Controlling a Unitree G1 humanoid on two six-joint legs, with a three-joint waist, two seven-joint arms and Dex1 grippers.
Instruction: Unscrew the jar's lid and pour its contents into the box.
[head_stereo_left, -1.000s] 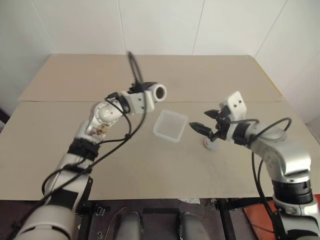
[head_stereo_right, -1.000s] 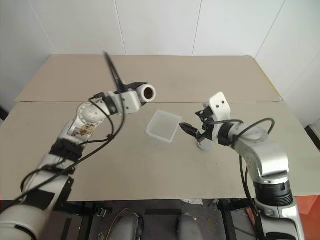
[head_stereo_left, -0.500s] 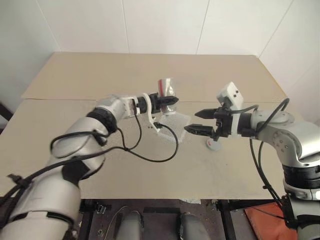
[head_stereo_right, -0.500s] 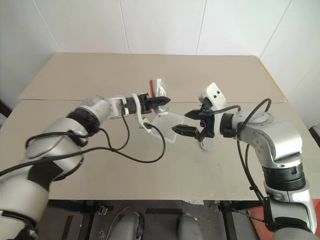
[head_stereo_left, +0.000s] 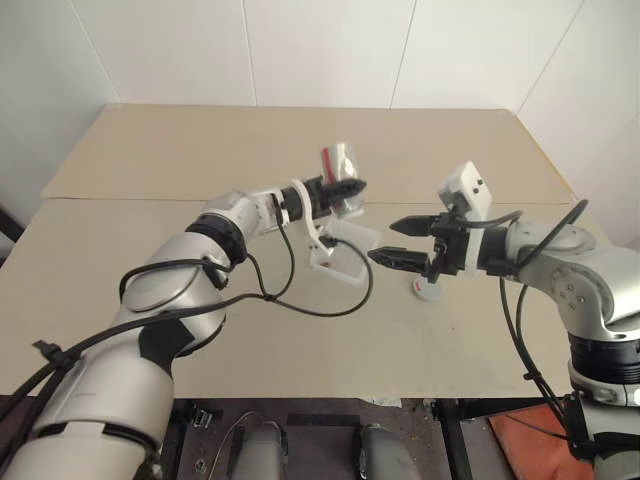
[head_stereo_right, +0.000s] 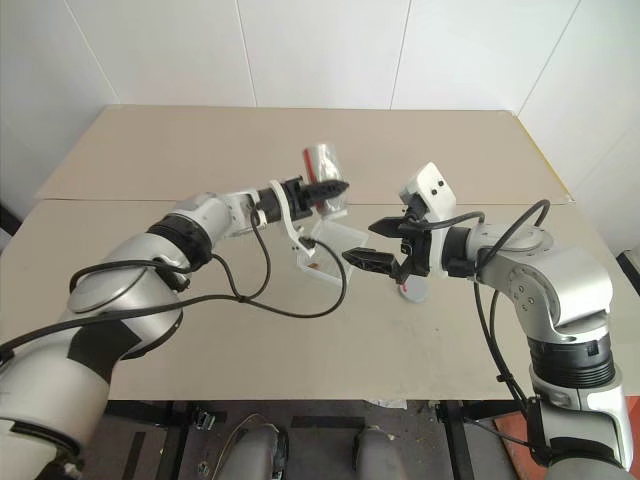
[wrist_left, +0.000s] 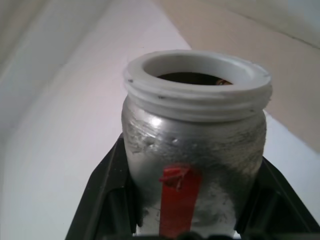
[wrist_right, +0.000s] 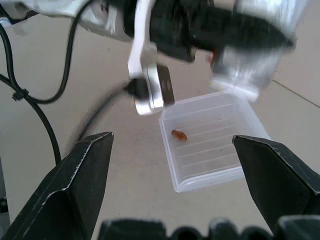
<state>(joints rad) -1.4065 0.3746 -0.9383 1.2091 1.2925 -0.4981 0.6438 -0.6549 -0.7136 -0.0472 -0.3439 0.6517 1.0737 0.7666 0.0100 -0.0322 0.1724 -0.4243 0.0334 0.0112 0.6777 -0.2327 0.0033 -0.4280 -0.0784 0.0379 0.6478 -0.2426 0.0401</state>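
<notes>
- A beige table stands against white walls.
- The left gripper clamps the jar by its sides, above the box.
- The jar is lidless and tipped, mouth down toward the box; dark contents show inside.
- One brown bit lies in the box.
- The right gripper is spread wide and empty beside the box, with the lid on the table just below it.

1. The right hand has its two black fingers spread wide apart, nothing between them.
2. Between the fingers lies the box on the tabletop, one brown bit inside it.
3. The left hand grips the jar, tilted above the box's far edge.
</notes>
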